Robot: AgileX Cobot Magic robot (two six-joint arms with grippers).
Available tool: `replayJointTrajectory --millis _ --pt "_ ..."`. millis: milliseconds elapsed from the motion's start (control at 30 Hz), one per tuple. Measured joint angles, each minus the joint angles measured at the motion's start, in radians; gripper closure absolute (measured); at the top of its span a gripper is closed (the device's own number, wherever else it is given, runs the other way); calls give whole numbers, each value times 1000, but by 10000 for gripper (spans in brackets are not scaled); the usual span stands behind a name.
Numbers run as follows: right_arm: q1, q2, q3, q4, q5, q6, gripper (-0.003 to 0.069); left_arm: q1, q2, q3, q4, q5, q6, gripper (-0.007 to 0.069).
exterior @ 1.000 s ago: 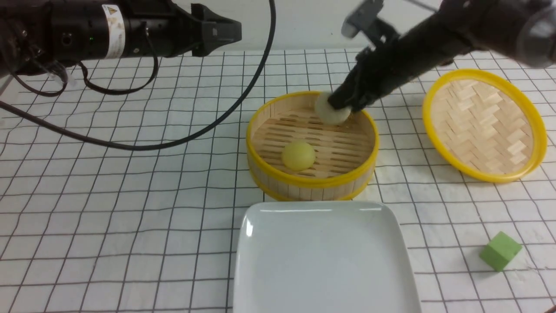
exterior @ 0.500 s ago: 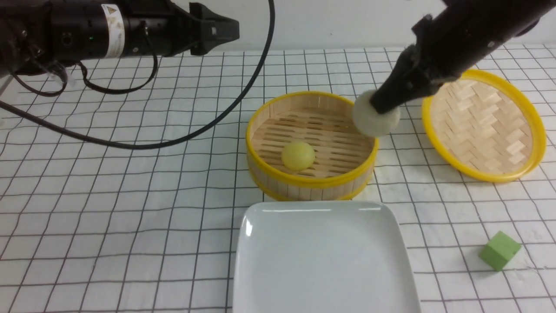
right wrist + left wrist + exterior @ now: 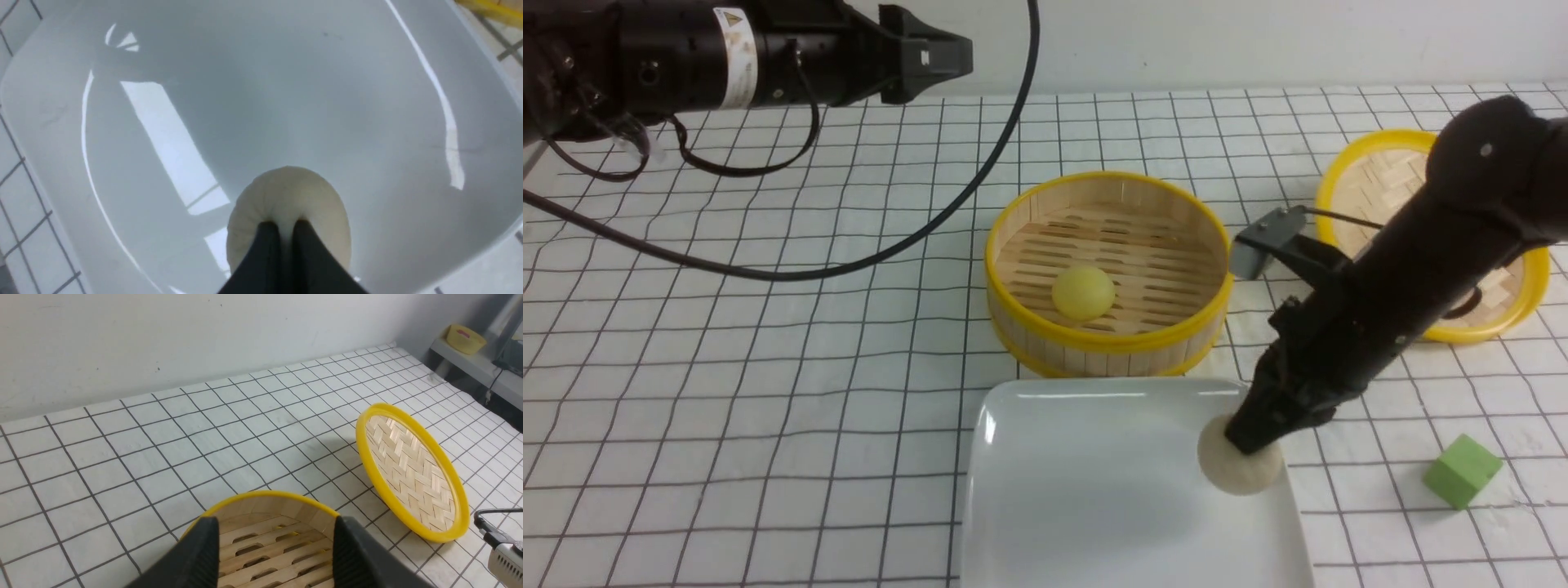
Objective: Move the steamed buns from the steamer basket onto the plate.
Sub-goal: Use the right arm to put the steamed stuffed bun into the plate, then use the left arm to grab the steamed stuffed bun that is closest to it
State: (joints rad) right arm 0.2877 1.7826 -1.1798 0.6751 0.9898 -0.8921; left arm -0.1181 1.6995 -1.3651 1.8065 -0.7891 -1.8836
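My right gripper (image 3: 1251, 441) is clenched on the beige bun (image 3: 1241, 475), low at the plate (image 3: 1086, 490), by its right edge; placing step; next I must unclench and lift clear; the yellow bun (image 3: 1083, 292) sits in the steamer basket (image 3: 1107, 343) just beyond the plate; my left gripper (image 3: 931, 57) is spread, empty.

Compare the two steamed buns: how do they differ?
The yellow bun is smooth and pale yellow; the beige bun is matte off-white. The yellow bun lies free in the steamer basket; the beige bun is pinched by the right hand over the plate. Both are small and round.
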Motion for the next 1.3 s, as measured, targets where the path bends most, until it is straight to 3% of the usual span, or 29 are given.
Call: replayJointTrajectory --millis 200,633,767,900,933,967,1033,1167,1300 --pt "0 1 8 86 -85 -91 635 0 15 0 0 -1 0 228" --pt "0 72 8 90 -121 -151 605 0 15 0 0 -6 0 228" --pt "0 58 8 90 -126 -154 497 0 15 0 0 -6 0 228" --pt "0 10 8 88 -161 -154 183 0 15 0 0 -6 0 228" --pt "0 7 8 88 -162 -154 156 0 15 0 0 -6 0 228" --pt "0 -15 8 90 -165 -154 71 0 15 0 0 -6 0 228" --pt "0 -44 8 90 -171 -154 11 0 15 0 0 -6 0 228" --pt "0 -118 8 85 -195 -154 -1 0 15 0 0 -7 0 228" --pt "0 -300 10 56 -266 -154 74 -1 15 0 0 -15 0 228"
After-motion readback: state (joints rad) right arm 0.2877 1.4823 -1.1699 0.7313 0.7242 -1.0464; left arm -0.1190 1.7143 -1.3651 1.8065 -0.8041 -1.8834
